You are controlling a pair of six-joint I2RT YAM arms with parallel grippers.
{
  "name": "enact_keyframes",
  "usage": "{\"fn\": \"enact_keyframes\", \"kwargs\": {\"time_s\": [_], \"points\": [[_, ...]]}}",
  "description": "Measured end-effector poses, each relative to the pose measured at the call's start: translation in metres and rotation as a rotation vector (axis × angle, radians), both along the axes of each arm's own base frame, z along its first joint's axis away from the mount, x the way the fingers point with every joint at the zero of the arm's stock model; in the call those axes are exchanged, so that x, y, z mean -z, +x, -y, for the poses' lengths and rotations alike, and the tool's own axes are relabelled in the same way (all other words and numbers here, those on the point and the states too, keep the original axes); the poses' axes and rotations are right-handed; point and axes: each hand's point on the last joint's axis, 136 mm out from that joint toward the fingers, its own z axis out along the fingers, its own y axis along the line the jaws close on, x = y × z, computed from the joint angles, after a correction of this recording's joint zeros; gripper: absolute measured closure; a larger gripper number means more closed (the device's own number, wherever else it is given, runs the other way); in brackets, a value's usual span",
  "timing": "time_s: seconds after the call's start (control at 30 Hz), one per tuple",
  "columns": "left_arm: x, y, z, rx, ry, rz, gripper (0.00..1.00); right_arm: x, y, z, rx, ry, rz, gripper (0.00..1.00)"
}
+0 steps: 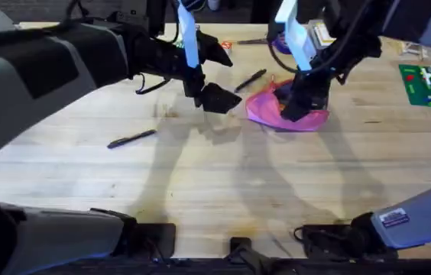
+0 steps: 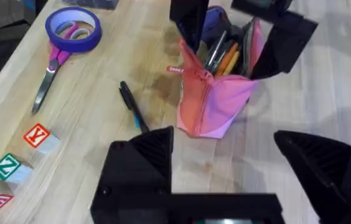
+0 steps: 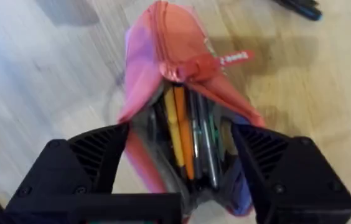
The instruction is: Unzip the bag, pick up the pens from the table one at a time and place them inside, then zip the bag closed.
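While the right gripper (image 3: 182, 180) stood open at the mouth of the soft pink bag (image 1: 280, 111), the left gripper (image 1: 208, 98) hung beside it, spread empty over plank-grained table (image 1: 200, 183).

Bag (image 1: 280, 111) on table (image 1: 200, 183), right of centre, pens inside. One pen (image 1: 251, 79) just behind-left of bag; another pen (image 1: 131, 138) well apart, far left.
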Motion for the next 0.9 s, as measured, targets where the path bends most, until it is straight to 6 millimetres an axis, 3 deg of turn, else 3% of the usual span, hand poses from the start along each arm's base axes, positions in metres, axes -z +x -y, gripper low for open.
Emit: {"fn": "enact_keyframes", "kwargs": {"time_s": [0.13, 0.4, 0.53, 0.7, 0.9], "points": [[0.000, 0.000, 0.000, 0.000, 0.000, 0.001, 0.009, -0.025, -0.004, 0.001, 0.041, 0.014, 0.047, 0.004], [0.001, 0.005, -0.004, -0.032, 0.036, 0.022, 0.007, -0.108, -0.020, 0.003, 0.061, 0.061, 0.282, 0.004], [-0.009, 0.004, -0.012, -0.069, 0.075, 0.060, 0.007, -0.143, -0.037, 0.006, 0.064, 0.080, 0.380, 0.004], [-0.014, -0.006, -0.028, -0.135, 0.163, 0.060, 0.008, -0.173, -0.054, 0.008, 0.097, 0.111, 0.467, 0.004], [-0.017, -0.023, -0.049, -0.200, 0.245, 0.027, 0.007, -0.192, -0.066, 0.010, 0.162, 0.151, 0.507, 0.004]]}}
